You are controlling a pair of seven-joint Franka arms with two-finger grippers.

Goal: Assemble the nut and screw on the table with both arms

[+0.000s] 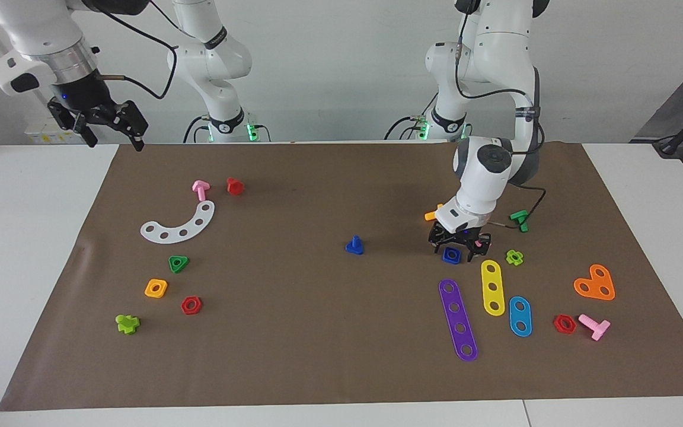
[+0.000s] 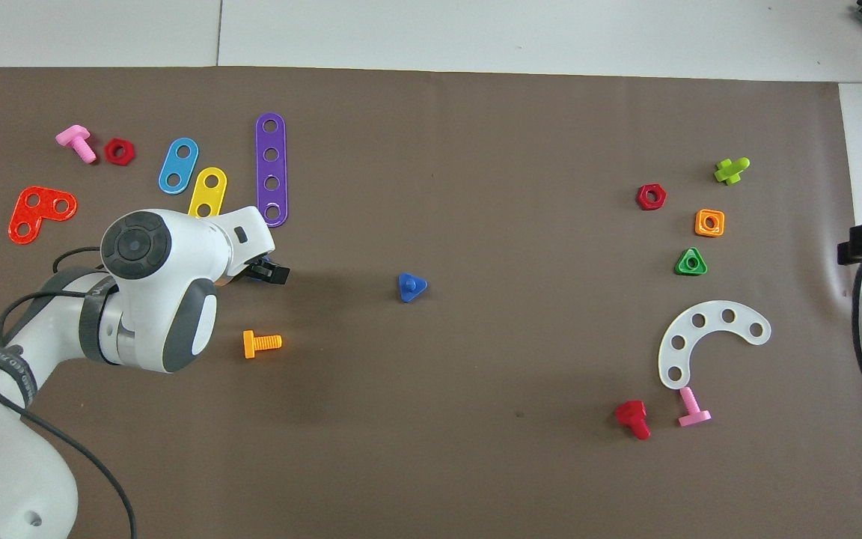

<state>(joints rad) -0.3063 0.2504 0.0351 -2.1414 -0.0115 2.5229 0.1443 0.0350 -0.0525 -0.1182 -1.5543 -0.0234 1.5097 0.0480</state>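
On the brown mat (image 1: 294,332), the step in hand looks like the pick-up of the nut: the left arm (image 1: 484,172) has its gripper (image 1: 453,254) low over the mat, fingers astride the dark-blue square nut (image 1: 451,255), which lies flat between them. They do not grip it yet. The next move likely calls for a firm grip, then a lift. The dark-blue screw (image 1: 354,245) stands on its head, well apart, at mid-mat. The right gripper (image 1: 113,130) waits, fingers spread and empty, above the middle of the mat's right edge.

Dark-blue square nut (image 1: 451,255) flat on the brown mat, dark-blue screw (image 1: 354,245) head-down well apart at mid-mat.
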